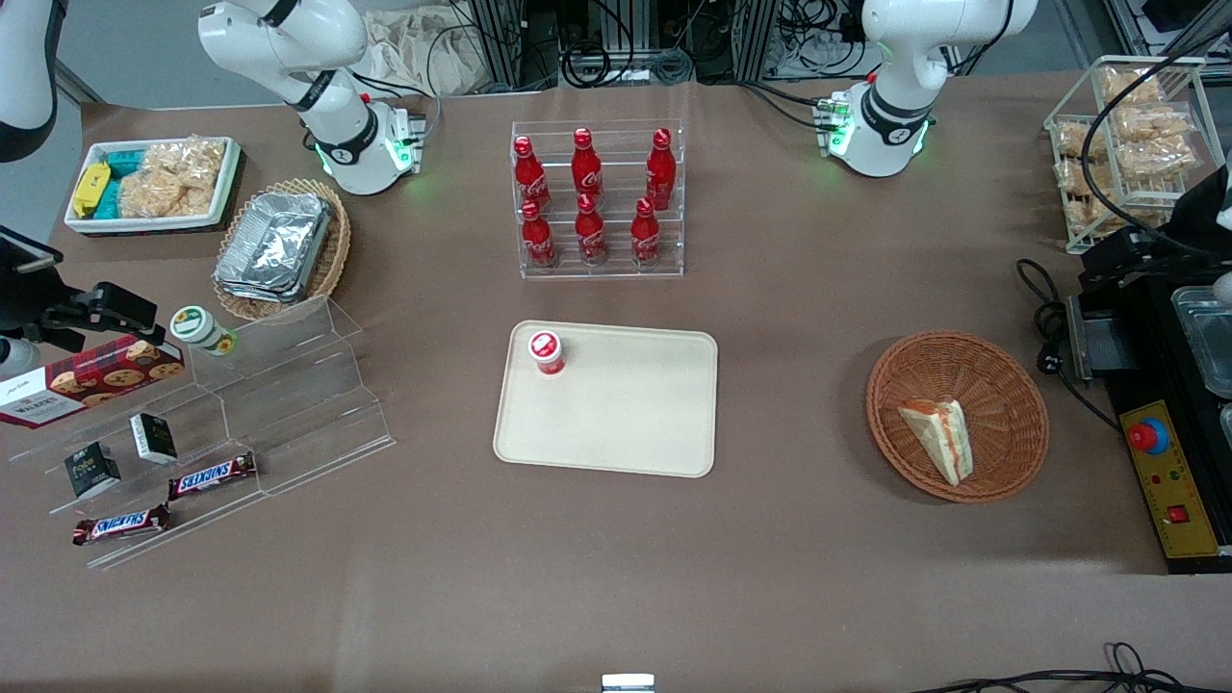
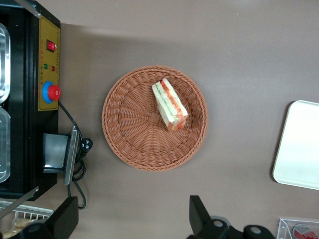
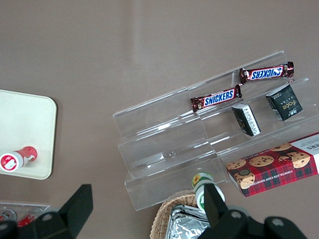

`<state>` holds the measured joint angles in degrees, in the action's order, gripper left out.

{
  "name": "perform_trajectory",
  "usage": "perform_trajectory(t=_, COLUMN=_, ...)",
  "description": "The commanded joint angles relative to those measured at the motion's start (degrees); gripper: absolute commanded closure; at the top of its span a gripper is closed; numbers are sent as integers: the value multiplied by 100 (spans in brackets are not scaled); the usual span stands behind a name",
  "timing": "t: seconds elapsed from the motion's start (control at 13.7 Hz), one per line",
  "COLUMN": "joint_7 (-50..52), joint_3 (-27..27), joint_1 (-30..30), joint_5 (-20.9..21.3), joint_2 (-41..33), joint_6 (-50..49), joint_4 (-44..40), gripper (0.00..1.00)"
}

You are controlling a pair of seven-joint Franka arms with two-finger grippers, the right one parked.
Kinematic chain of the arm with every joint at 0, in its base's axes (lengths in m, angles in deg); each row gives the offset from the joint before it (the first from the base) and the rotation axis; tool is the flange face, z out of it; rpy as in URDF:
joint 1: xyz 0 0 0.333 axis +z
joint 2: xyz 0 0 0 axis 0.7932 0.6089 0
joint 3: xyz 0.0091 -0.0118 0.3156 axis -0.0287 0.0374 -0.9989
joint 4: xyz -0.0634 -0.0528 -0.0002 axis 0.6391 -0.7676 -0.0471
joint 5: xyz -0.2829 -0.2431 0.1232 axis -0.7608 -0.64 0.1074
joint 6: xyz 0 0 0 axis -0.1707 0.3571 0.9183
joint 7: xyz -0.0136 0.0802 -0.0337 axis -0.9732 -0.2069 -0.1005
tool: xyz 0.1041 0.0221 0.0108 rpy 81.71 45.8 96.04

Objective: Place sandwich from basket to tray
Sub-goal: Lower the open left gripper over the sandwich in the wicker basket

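Observation:
The sandwich (image 1: pixel 938 438) (image 2: pixel 169 104), a white-bread wedge with a red-orange stripe, lies in the round reddish-brown wicker basket (image 1: pixel 1001 371) (image 2: pixel 129 129) toward the working arm's end of the table. The cream tray (image 1: pixel 626 423) (image 2: pixel 301 149) lies flat at mid-table, beside the basket. My left gripper (image 1: pixel 1116 260) (image 2: pixel 132 219) hangs high above the table, farther from the front camera than the basket. It is open, its fingers (image 2: pixel 199 211) spread wide with nothing between them.
A small red-capped bottle (image 1: pixel 546 351) stands on the tray's corner. A black control box with a red button (image 1: pixel 1147 438) (image 2: pixel 50 92) and its cable (image 2: pixel 77 164) sit beside the basket. A clear rack of red bottles (image 1: pixel 597 202) stands farther back than the tray.

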<state>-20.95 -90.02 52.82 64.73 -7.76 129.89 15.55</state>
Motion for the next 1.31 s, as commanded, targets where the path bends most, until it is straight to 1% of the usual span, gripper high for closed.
perform_trajectory(t=0.0, joint_7=-77, joint_3=-61, joint_1=-78, joint_5=-67, joint_2=-109, joint_6=7, joint_4=83, gripper=0)
perform_trajectory(t=0.22, joint_7=-138, joint_3=-79, joint_1=-25, joint_5=-32, joint_2=-22, joint_6=41, joint_4=66, gripper=0)
perform_trajectory(t=0.36, joint_7=45, joint_3=-96, joint_1=-25, joint_5=-50, joint_2=276, joint_6=67, joint_4=66, gripper=0)
perform_trajectory(t=0.51, joint_7=772, joint_3=-79, joint_1=-42, joint_5=108, joint_2=767, joint_6=207, joint_4=48, gripper=0)
perform_trajectory(t=0.58, joint_7=915, joint_3=-70, joint_1=-42, joint_5=152, joint_2=935, joint_6=443, joint_4=92, gripper=0)
perform_trajectory(t=0.73, joint_7=1039, joint_3=-70, joint_1=-51, joint_5=91, joint_2=1321, joint_6=638, joint_4=84, gripper=0)
perform_trajectory(t=0.88, joint_7=1520, joint_3=-53, joint_1=-104, joint_5=65, joint_2=1795, joint_6=1076, joint_4=93, gripper=0)
perform_trajectory(t=1.09, joint_7=2197, joint_3=149, joint_1=-121, joint_5=73, joint_2=2472, joint_6=1657, joint_4=92, gripper=0)
perform_trajectory(t=1.24, joint_7=2322, joint_3=150, joint_1=-191, joint_5=91, joint_2=2781, joint_6=1929, joint_4=101, gripper=0)
